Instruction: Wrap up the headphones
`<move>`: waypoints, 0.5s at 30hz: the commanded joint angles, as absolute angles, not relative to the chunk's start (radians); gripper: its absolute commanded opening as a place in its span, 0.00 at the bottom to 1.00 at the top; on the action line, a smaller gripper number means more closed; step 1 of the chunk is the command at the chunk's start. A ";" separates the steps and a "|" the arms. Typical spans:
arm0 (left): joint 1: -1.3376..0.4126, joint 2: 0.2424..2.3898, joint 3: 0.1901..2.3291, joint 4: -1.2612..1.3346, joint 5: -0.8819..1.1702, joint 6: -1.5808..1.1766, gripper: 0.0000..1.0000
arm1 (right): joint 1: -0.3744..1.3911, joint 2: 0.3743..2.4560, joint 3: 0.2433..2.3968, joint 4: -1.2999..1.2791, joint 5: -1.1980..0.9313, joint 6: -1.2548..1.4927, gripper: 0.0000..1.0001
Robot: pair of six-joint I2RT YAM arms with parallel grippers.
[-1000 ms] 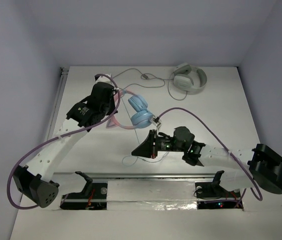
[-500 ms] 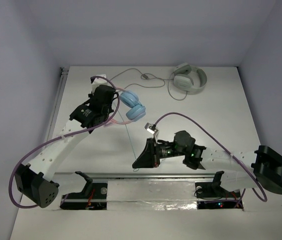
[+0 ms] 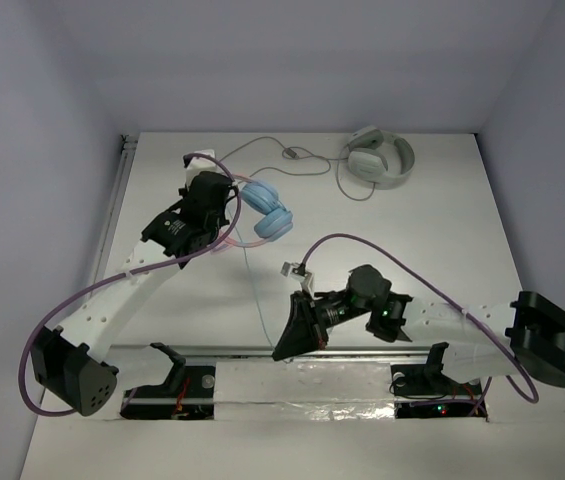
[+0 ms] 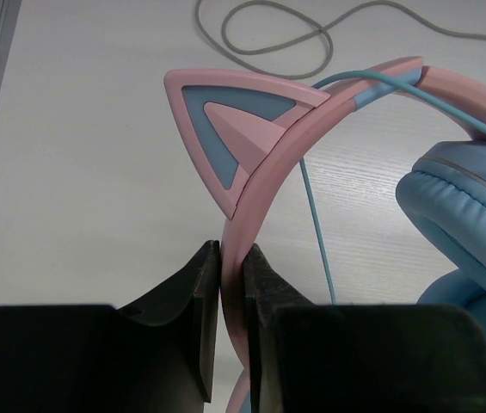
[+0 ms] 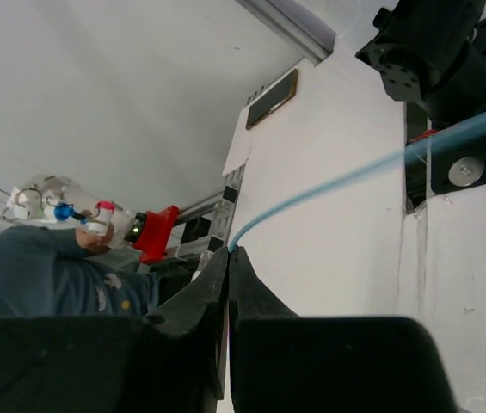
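The headphones (image 3: 265, 210) have light blue earcups and a pink headband (image 4: 311, 120) with a pointed ear (image 4: 225, 120). My left gripper (image 3: 224, 205) is shut on the headband and holds the headphones at the table's back left; the jaws pinch the band in the left wrist view (image 4: 232, 284). The thin light-blue cable (image 3: 254, 290) runs taut from the headphones down to my right gripper (image 3: 280, 352), which is shut on it near the table's front edge. In the right wrist view the cable (image 5: 329, 185) leaves the closed right gripper (image 5: 228, 254).
White-grey headphones (image 3: 379, 157) with a grey cable (image 3: 292, 157) lie at the back right. That grey cable also shows in the left wrist view (image 4: 268, 43). A metal rail (image 3: 302, 352) and the arm bases run along the front edge.
My right gripper has moved toward the front edge, pulling the blue cable straighter. My left gripper moved the headphones slightly left, then held nearly still.
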State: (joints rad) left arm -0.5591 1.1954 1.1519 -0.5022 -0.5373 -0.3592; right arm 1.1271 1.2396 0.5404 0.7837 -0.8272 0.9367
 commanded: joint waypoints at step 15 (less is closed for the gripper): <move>-0.575 1.074 1.020 -0.457 -0.393 -0.387 0.00 | 1.140 1.110 1.051 -0.245 -0.071 0.450 0.00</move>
State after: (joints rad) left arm -0.5705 1.1461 1.0023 -0.5163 -0.4366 -0.3569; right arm 1.1339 1.0615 1.0012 -0.0559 -0.3008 0.5419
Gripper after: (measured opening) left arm 0.102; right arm 0.016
